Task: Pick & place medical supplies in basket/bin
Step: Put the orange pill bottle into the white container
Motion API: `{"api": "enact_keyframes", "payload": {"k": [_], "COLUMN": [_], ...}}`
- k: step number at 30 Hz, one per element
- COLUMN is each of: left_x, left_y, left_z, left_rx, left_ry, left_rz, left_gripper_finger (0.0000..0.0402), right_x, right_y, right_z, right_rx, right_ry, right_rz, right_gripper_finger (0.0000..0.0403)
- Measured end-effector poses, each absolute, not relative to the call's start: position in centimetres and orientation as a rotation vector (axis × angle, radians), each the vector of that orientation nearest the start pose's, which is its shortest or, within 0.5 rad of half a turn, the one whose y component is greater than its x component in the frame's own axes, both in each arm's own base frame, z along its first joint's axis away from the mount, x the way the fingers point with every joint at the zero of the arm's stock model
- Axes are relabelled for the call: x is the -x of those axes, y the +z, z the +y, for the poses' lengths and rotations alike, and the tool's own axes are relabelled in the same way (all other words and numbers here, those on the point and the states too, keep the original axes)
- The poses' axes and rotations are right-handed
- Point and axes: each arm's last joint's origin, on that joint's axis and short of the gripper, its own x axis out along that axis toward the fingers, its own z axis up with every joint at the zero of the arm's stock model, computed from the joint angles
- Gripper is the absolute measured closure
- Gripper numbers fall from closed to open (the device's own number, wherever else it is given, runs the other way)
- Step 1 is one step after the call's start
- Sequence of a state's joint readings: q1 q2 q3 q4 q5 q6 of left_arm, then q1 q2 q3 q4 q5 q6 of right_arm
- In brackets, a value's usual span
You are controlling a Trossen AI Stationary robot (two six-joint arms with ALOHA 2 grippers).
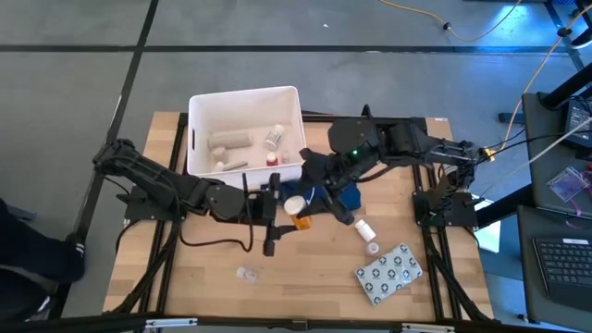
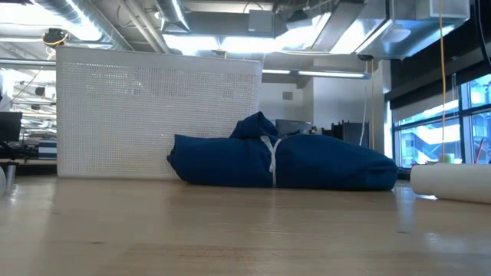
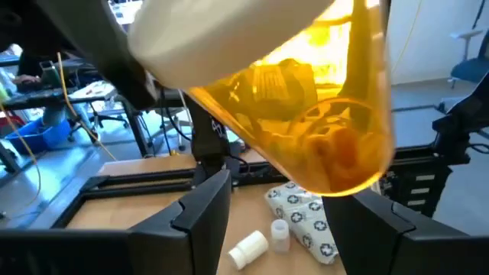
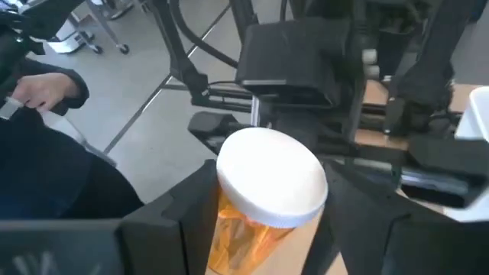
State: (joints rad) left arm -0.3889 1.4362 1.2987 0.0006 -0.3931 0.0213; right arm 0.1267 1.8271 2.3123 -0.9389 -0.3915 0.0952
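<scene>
The orange pill bottle (image 1: 300,215) with its white cap (image 4: 271,176) hangs above the table's middle, in front of the white bin (image 1: 245,92). My right gripper (image 4: 267,195) is shut on it. My left gripper (image 3: 279,191), reaching in level from the table's left, is open. Its fingers stand apart just under the bottle's bottom end (image 3: 336,153). The bin holds gauze rolls (image 1: 229,141) and vials (image 1: 274,137). Two white vials (image 1: 365,228), a dotted blister pack (image 1: 388,275) and a small clear vial (image 1: 246,274) lie on the table. My right gripper pinches the bottle's orange body (image 4: 229,221) just under the cap, one finger on each side. The fingers come from the table's right side, slanting down. The bottle is lifted clear and tilted, cap uppermost and bottom end toward the table's near edge.
A dark blue cloth (image 1: 349,196) lies bunched under my right arm, beside the bin. The wooden table's near half holds only the loose vials and the blister pack (image 3: 302,218). A person in dark sleeves (image 4: 38,92) stands off the table's left.
</scene>
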Motion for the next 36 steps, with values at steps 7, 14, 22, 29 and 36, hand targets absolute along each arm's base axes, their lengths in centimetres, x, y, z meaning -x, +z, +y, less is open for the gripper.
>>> {"api": "enact_keyframes", "payload": {"k": [7,14,22,29,36], "left_x": [-29.7,-29.4,-29.4,-29.5,-29.4], "left_y": [38.9,39.2,39.3,39.6,39.6], "left_z": [-11.6,-11.7,-11.8,-11.5,-11.5], "left_rx": [-0.071,-0.035,0.021,0.166,0.184], "left_ry": [-0.045,-0.107,-0.158,-0.119,-0.119], "left_rz": [0.091,0.086,0.087,0.063,0.066], "left_gripper_finger": [0.0204,0.0204,0.0204,0.0199,0.0211], "right_x": [-35.1,-35.0,-34.9,-34.8,-34.9], "right_y": [48.7,48.9,48.8,48.8,48.8], "right_z": [7.1,7.9,9.0,9.2,9.2], "right_rx": [-0.053,-0.032,0.022,0.042,0.030], "right_ry": [0.391,0.338,0.321,0.303,0.302], "right_rz": [0.458,0.440,0.434,0.427,0.432], "right_gripper_finger": [0.0195,0.0195,0.0195,0.0195,0.0195]}}
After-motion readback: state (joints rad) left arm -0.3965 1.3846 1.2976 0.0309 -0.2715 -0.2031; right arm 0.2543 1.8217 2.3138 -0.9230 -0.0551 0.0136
